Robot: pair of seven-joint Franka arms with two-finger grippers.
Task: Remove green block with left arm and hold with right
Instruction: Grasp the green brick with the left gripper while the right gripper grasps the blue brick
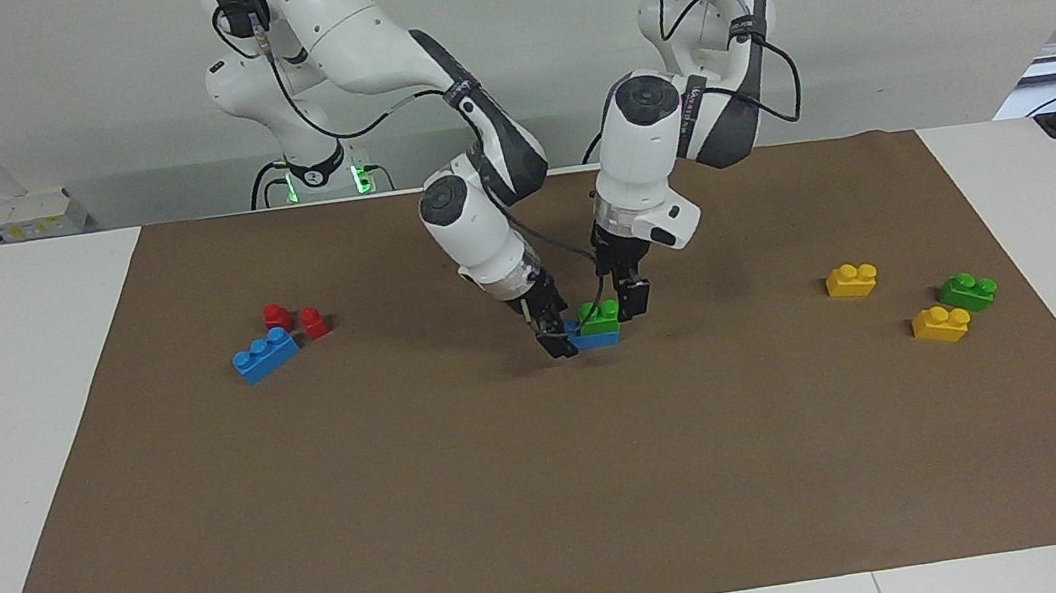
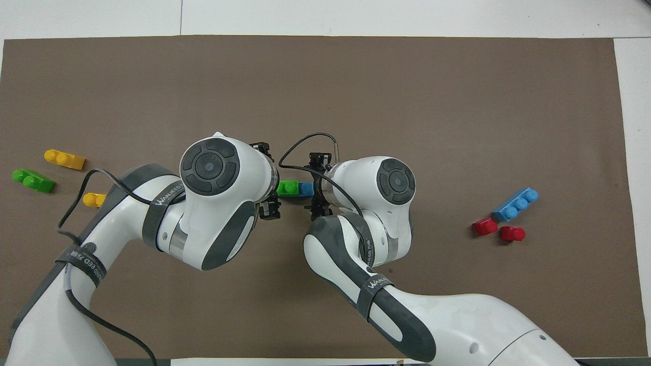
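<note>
A green block (image 1: pixel 599 318) with two studs sits on a blue brick (image 1: pixel 594 339) at the middle of the brown mat (image 1: pixel 552 495). In the overhead view the green block (image 2: pixel 287 188) and the blue brick's end (image 2: pixel 306 189) show between the two wrists. My left gripper (image 1: pixel 633 302) is open well above the green block's end toward the left arm's side. My right gripper (image 1: pixel 556 338) is down at the blue brick's other end. The wrists hide how the right hand meets the bricks.
A second green block (image 1: pixel 968 291) and two yellow bricks (image 1: pixel 851 280) (image 1: pixel 941 324) lie toward the left arm's end. A blue three-stud brick (image 1: pixel 265 355) and two red pieces (image 1: pixel 277 316) (image 1: pixel 314 323) lie toward the right arm's end.
</note>
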